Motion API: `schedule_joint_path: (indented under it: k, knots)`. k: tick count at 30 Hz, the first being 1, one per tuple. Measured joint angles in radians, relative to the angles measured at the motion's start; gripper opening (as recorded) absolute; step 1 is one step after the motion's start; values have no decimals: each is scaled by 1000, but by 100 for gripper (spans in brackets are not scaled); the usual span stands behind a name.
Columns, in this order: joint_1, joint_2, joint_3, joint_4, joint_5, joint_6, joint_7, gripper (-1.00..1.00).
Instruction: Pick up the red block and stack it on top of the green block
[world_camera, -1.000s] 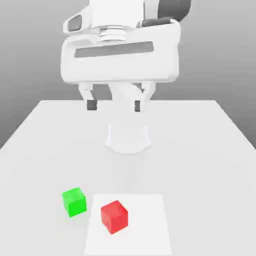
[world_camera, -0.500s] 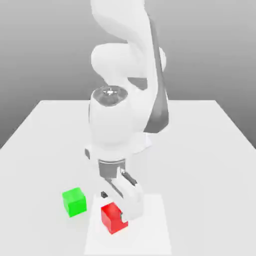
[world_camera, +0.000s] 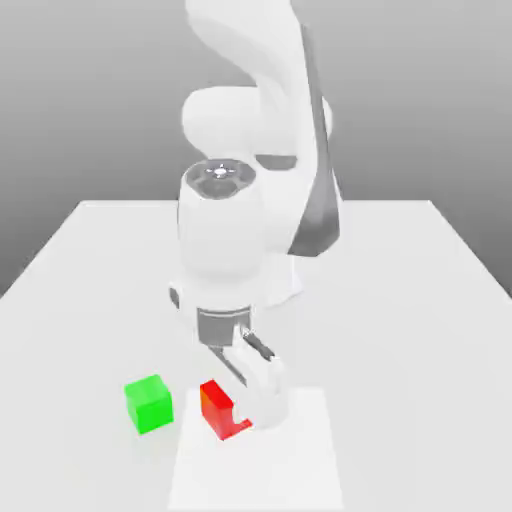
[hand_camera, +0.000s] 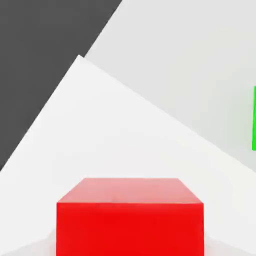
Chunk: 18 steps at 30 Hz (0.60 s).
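Since earlier: arm dropped, claw (world_camera: 238, 400) clenched on red block (world_camera: 217, 409), near desk (world_camera: 400, 300) front edge. Risk: slip during lift, or knocking green block (world_camera: 149, 403).

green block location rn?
In the exterior view the green block sits on the table near the front, on that view's left, just left of the red block and off the white mat.

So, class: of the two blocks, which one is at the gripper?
The red block. The gripper is closed around it just above the white mat, while the green block sits apart, untouched, towards the exterior view's left.
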Motion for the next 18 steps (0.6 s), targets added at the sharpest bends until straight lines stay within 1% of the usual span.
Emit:
schedule_joint_path:
  k: [3,8,10,15,16,18]
  knots:
    - [-75,-64,-29,-33,-7,-30,-135,-100]
    - [-122,-163,-105,-90,9,-73,-389,-100]
    - [-127,-141,-122,-98,20,-44,-439,-100]
    - [-126,19,-124,-94,48,112,-473,-100]
    - [-128,42,-122,-94,51,135,-475,100]
    - [-128,42,-122,-94,51,135,-475,100]
